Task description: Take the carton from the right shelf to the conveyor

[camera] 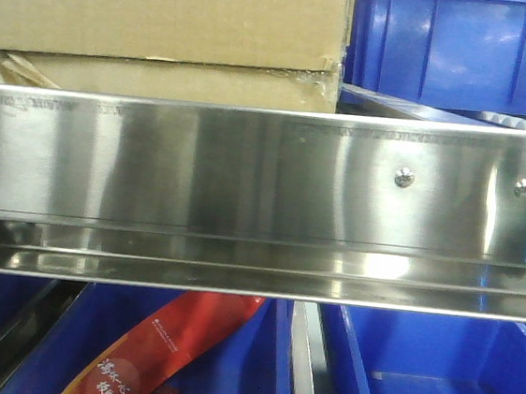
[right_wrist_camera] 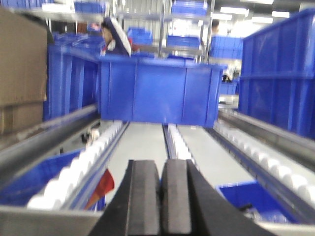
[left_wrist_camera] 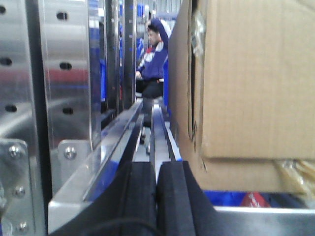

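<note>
The brown carton (camera: pixel 160 17) rests on the steel shelf (camera: pixel 247 172), above its mirror-like front rail with two screw heads. In the left wrist view the carton (left_wrist_camera: pixel 251 93) fills the right side. My left gripper (left_wrist_camera: pixel 156 196) is shut with nothing in it, just left of the carton's corner at the shelf's front edge. The carton's edge (right_wrist_camera: pixel 22 69) shows at far left in the right wrist view. My right gripper (right_wrist_camera: pixel 161 196) is shut and empty, to the right of the carton, facing down a roller lane. The conveyor is out of view.
A blue bin (camera: pixel 462 49) stands beside the carton on its right; the right wrist view shows a blue bin (right_wrist_camera: pixel 157 88) down the lane. Lower blue bins (camera: pixel 431 384) hold a red packet (camera: pixel 167 352). Perforated steel uprights (left_wrist_camera: pixel 64 78) stand left of the left gripper. A person (left_wrist_camera: pixel 152 59) sits behind.
</note>
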You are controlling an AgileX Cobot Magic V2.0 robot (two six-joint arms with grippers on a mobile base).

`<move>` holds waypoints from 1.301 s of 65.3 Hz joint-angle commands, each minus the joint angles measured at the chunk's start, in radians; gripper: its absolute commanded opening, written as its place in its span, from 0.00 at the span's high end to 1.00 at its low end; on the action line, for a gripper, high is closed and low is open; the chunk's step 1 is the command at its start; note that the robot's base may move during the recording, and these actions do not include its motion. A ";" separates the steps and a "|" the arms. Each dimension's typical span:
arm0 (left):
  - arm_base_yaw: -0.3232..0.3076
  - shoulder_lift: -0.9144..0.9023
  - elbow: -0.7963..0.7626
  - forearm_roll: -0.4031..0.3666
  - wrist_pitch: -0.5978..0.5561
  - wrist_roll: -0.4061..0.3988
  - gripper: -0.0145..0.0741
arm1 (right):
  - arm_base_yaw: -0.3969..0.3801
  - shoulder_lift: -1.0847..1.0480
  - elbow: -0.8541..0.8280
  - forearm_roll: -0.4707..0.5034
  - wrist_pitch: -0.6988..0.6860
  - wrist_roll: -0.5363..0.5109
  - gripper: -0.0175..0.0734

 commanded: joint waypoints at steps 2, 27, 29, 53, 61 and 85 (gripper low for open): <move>-0.005 -0.003 -0.001 -0.005 -0.062 0.003 0.85 | -0.004 -0.004 0.000 0.005 -0.066 -0.004 0.87; -0.005 0.032 -0.321 0.048 0.245 0.003 0.71 | -0.002 -0.004 -0.204 0.041 0.107 0.004 0.51; -0.005 0.048 -0.357 0.064 0.271 0.003 0.67 | -0.002 -0.004 -0.225 0.041 0.109 0.004 0.43; -0.005 0.364 -0.799 0.067 0.411 0.019 0.23 | 0.020 0.212 -0.505 0.043 0.107 0.038 0.19; -0.017 0.494 -0.918 0.048 0.452 0.027 0.22 | 0.076 0.331 -0.605 0.043 0.120 0.038 0.19; -0.291 0.851 -1.295 0.059 0.720 0.054 0.22 | 0.487 0.781 -1.055 0.069 0.319 0.038 0.19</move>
